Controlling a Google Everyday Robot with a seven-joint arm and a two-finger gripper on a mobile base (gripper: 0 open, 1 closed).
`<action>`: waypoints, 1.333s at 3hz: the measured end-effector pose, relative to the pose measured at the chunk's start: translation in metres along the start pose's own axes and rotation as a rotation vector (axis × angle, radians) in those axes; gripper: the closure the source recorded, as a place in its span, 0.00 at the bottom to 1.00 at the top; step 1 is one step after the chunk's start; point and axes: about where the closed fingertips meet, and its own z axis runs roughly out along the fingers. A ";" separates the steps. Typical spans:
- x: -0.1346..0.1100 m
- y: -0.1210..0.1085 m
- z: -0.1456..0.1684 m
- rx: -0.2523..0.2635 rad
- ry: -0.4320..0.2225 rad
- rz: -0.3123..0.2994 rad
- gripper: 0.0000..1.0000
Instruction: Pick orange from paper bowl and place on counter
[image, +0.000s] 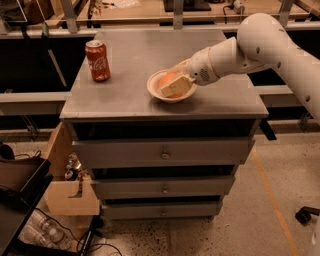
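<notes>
Jaws of gripper (173, 85) in paper bowl (150, 88) hide approx. half orange (168, 77).

We find the tan claw (176, 85) down inside the shallow off-white paper bowl (154, 91), pressed against the round orange fruit (168, 78). The white robot arm (250, 47) reaches in from the right, so it blocks the bowl's right side and the room above it. The bowl's left and near rims are open to approach. The flat grey metal tabletop (130, 50) offers room behind and left of the bowl. There only the upright red soda can (98, 61) stands, near the left edge and well apart from the bowl.
</notes>
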 end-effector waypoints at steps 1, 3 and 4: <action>0.008 0.005 0.010 -0.004 -0.008 0.012 0.27; 0.008 0.006 0.012 -0.006 -0.011 0.017 0.44; 0.010 0.007 0.017 -0.005 -0.009 0.016 0.67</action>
